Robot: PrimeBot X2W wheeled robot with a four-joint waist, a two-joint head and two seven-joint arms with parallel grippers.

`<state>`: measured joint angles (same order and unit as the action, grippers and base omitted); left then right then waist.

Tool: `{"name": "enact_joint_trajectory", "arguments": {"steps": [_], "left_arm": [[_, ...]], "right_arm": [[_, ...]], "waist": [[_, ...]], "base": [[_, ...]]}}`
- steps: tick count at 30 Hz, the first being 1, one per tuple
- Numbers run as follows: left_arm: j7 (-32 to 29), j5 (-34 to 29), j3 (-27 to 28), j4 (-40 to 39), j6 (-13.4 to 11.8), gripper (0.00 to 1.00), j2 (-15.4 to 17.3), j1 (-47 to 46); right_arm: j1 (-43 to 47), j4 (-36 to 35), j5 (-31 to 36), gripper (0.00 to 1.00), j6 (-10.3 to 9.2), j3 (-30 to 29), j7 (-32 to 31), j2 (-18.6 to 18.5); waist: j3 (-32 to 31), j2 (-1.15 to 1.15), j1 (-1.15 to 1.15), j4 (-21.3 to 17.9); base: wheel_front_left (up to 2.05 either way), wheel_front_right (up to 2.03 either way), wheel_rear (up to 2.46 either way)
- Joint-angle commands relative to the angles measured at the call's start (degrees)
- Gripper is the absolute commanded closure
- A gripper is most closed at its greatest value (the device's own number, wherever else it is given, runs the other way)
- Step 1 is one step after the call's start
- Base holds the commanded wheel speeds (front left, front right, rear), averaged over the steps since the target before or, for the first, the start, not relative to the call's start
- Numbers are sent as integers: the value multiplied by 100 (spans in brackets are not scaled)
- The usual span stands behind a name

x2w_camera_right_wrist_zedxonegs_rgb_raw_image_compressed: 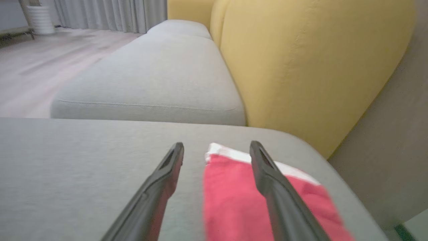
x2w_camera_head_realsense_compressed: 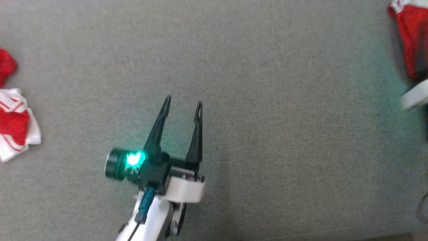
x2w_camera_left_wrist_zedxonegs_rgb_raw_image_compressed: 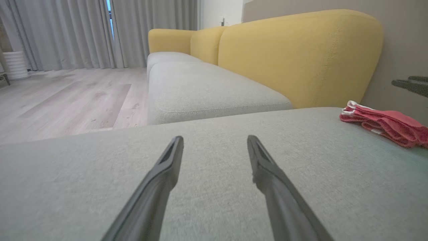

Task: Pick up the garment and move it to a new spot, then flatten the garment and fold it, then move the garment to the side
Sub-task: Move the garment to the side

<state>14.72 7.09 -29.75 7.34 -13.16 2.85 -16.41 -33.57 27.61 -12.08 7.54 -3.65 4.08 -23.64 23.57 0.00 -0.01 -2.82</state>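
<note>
Grey woven seat cushion [x2w_camera_head_realsense_compressed: 267, 100] spans the head view, with a yellow backrest [x2w_camera_left_wrist_zedxonegs_rgb_raw_image_compressed: 301, 57] behind it in the wrist views. Folded red garment [x2w_camera_right_wrist_zedxonegs_rgb_raw_image_compressed: 234, 187] with white trim lies at the cushion's right end near the backrest; a second red-and-white cloth [x2w_camera_head_realsense_compressed: 13, 127] lies at the left edge, well apart from it. Left gripper [x2w_camera_head_realsense_compressed: 183, 100] hovers over bare cushion, jaws apart and empty; right gripper [x2w_camera_right_wrist_zedxonegs_rgb_raw_image_compressed: 217, 144] is over the garment, jaws apart, contact not discernible.

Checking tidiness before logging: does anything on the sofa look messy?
Yes: the red-and-white cloth at the cushion's left edge lies rumpled, unlike the red garment lying flat by the right claw.
</note>
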Motion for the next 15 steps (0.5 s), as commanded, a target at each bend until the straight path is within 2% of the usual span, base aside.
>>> {"name": "enact_joint_trajectory", "arguments": {"steps": [1, 9, 13, 15], "left_arm": [[28, 133, 143, -113, -67, 0, 3, 211], [28, 689, 572, -28, -236, 0, 3, 899], [28, 750, 847, -24, -265, 0, 3, 1345], [28, 688, 1022, -138, -275, 0, 3, 1534]], "right_arm": [[381, -288, -98, 0, -5, 324, 141, 165], [1701, -551, -963, 0, -5, 1449, 869, 1036], [2364, -478, -1078, 0, -5, 1287, 1076, 1438], [2661, -802, -891, 0, -5, 1064, 1086, 1609]], "waist": [[-581, 0, 1, 166], [-1673, 0, 1, 528], [-2281, 0, 1, 685], [-2436, 0, 1, 745]], "base": [[0, 0, 0], [0, 0, 0], [0, 0, 0], [0, 0, 0]]}}
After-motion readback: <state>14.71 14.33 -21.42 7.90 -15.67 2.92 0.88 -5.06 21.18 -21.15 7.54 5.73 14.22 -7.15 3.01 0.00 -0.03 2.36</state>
